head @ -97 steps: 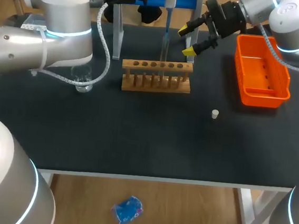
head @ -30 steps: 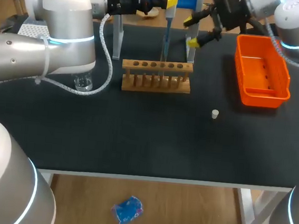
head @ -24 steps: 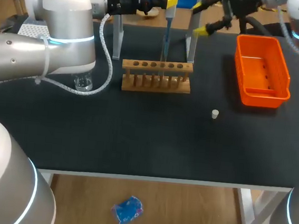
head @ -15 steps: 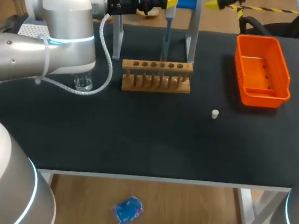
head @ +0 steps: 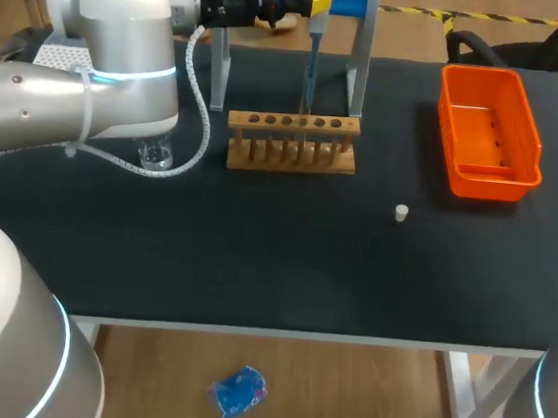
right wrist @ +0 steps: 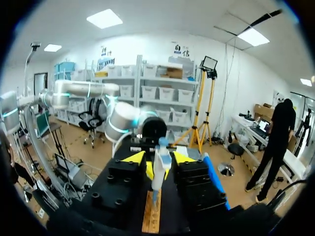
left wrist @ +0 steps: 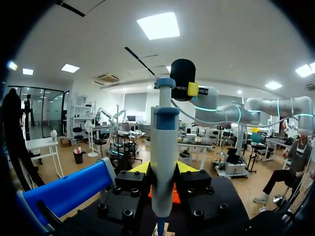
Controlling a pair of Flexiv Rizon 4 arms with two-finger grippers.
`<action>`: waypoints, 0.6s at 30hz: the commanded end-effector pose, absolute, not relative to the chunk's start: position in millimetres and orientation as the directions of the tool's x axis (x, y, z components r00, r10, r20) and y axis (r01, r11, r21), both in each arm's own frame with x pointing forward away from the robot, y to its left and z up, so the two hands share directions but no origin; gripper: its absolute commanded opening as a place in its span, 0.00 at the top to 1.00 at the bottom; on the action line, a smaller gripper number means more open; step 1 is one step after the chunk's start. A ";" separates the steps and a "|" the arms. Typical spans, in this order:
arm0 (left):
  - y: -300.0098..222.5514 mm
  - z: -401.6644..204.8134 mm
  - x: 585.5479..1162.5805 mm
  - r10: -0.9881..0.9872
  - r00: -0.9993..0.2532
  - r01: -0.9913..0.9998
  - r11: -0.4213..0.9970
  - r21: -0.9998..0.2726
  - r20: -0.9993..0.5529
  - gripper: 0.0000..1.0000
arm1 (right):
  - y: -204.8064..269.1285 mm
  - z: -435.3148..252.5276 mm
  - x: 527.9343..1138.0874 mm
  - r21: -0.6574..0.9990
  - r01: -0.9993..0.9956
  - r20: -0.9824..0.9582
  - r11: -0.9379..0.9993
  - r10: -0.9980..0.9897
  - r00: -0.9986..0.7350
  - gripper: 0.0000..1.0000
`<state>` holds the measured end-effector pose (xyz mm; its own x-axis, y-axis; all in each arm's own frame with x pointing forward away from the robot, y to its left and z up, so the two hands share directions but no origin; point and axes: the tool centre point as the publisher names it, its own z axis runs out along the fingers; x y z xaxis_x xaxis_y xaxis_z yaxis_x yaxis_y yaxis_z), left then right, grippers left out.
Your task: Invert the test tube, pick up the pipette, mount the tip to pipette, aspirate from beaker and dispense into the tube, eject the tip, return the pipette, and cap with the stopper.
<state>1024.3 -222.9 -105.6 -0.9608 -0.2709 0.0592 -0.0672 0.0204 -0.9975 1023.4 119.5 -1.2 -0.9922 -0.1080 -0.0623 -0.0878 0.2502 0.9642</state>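
The pipette (left wrist: pixel 164 147) is gripped upright by the left claw (left wrist: pixel 162 169), whose two yellow-tipped fingers are closed on its grey body from both sides. It is held above the back edge of the wooden rack (head: pixel 293 139), with its thin lower end pointing down at the rack's row of holes. Whether a tube stands under it cannot be told. The right claw (right wrist: pixel 157 160) is closing and clear of the rack, facing the pipette along the rack's length. The pipette is seen through the gap between its fingers and is not touched. A glass beaker (head: pixel 154 154) is placed left of the rack, under the left arm (head: pixel 115 65). An orange bin (head: pixel 490 176) is set right of the rack. A small white stopper (head: pixel 401 213) lies on the surface (head: pixel 274 258) in front of the rack's right end.
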 end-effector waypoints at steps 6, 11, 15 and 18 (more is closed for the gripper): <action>-223.4 -105.1 1023.8 -0.273 -0.960 -0.068 0.022 -0.997 0.059 1.00 | 121.5 -0.8 1036.5 0.997 -0.003 0.008 0.072 -0.163 -0.987 1.00; -223.4 -105.1 1023.8 -0.273 -0.960 -0.068 0.022 -0.997 0.059 1.00 | 121.5 -0.8 1036.5 0.997 -0.003 0.008 0.072 -0.163 -0.987 1.00; -223.4 -105.1 1023.8 -0.273 -0.960 -0.068 0.022 -0.997 0.059 1.00 | 121.5 -1.1 1036.3 0.997 -0.004 0.009 0.077 -0.166 -0.986 1.00; -223.4 -105.1 1023.8 -0.273 -0.960 -0.068 0.022 -0.997 0.059 1.00 | 126.2 3.1 1035.9 0.994 -0.018 0.003 0.107 -0.188 -0.982 1.00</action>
<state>1024.3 -222.9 -105.6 -0.9608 -0.2709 0.0592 -0.0672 0.0204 -0.9975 1031.0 124.6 -3.2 -0.9852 -0.1713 0.0000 -0.0142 0.0818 0.9965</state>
